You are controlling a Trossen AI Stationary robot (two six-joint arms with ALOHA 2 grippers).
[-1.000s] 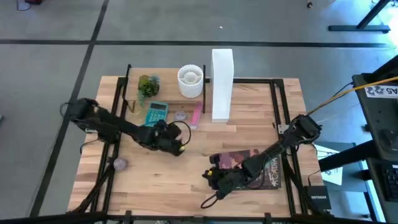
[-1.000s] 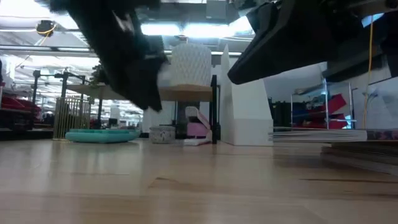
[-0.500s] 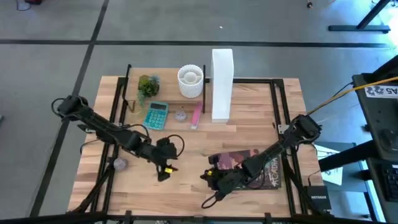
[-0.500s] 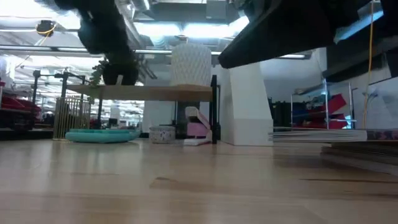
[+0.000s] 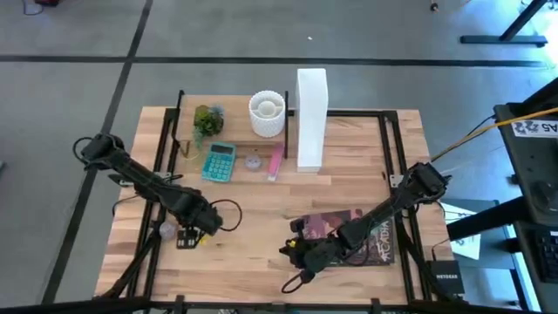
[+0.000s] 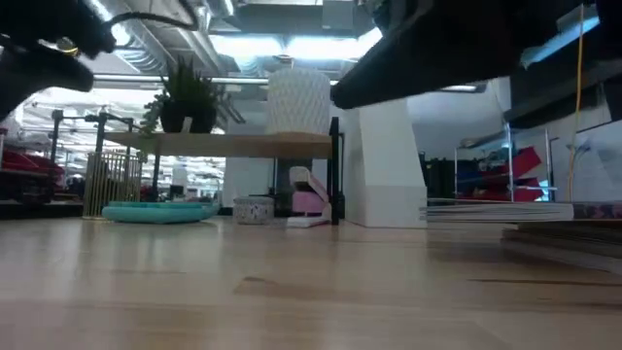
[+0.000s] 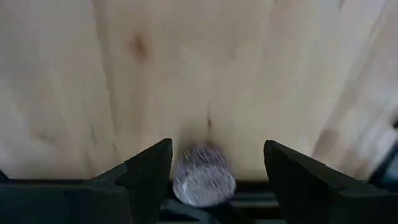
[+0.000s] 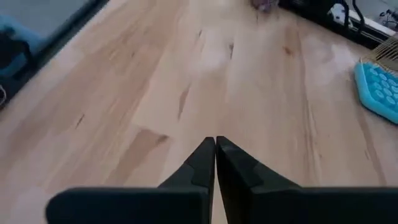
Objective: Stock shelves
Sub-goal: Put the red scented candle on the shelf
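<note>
Bright even light, blurred wrist close-ups

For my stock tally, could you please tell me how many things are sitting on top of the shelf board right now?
2: a small potted plant at the left end of the shelf and a white ribbed cup near its right end. Items beneath the board are not counted.

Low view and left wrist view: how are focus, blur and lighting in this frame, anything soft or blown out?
Low view: bright ceiling lights backlight the scene, so both arms overhead read as featureless dark shapes and the near tabletop is soft, while the shelf stays readable. Left wrist view: the wood grain is smeared, and the small round silvery object between the open left gripper fingers is blurry.
</note>
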